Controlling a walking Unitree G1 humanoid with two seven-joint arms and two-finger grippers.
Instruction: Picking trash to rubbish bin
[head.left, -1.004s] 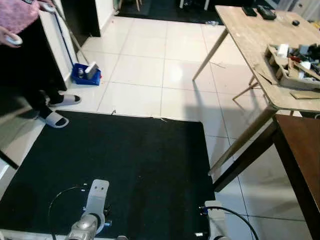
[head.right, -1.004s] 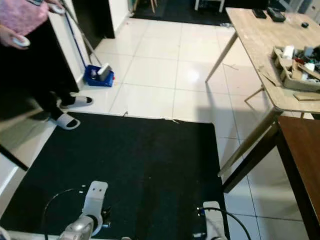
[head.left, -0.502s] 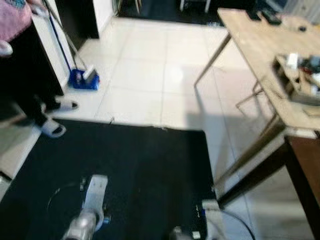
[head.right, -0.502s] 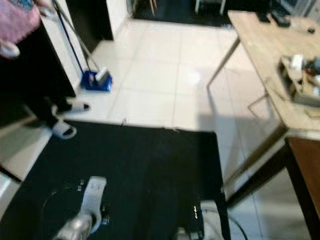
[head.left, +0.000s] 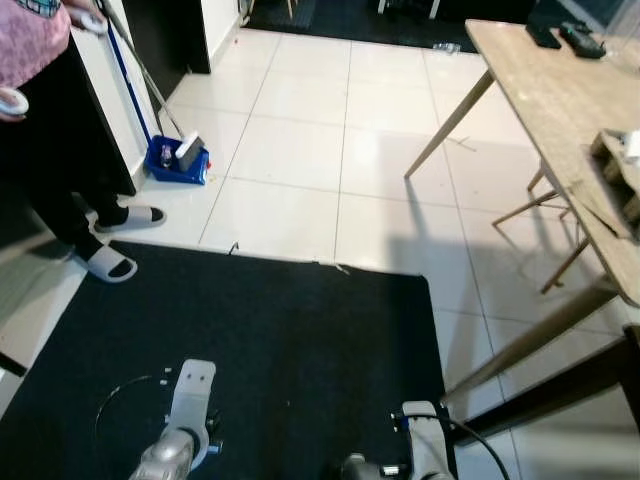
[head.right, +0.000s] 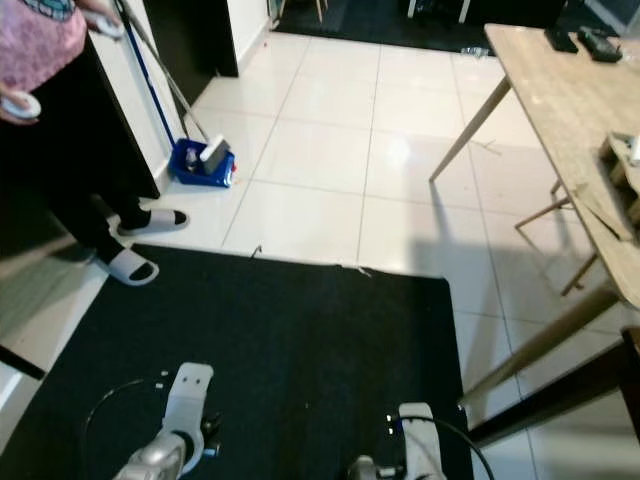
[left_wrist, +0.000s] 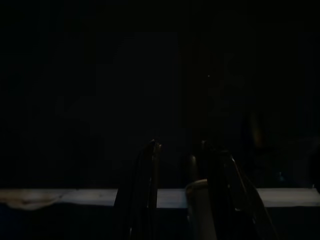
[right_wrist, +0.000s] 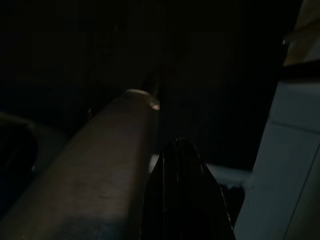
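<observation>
Swung the view a bit, nothing picked up yet

Down low, left pincer (left_wrist: 179, 150) and right pincer (right_wrist: 159, 120) hung idle over the black mat (head.left: 300, 350), too dark to call either one apart or together, honestly couldn't tell. Went from smeared half a second back to sharp, and slid the whole scene sideways, so camera motion, not stuff moving; probably meant walking and looking around, no grab started. Past the mat edge, spotted a person in white slippers (head.left: 108, 264) and a blue dustpan-ish thing (head.left: 178, 160) on the tiles. Further off, pale wooden bench (head.left: 560, 110) along the right. Way out on the floor by its far leg, one small pale scrap (head.left: 447, 47), maybe the trash, too tiny to say. No clue where the bin was.
</observation>
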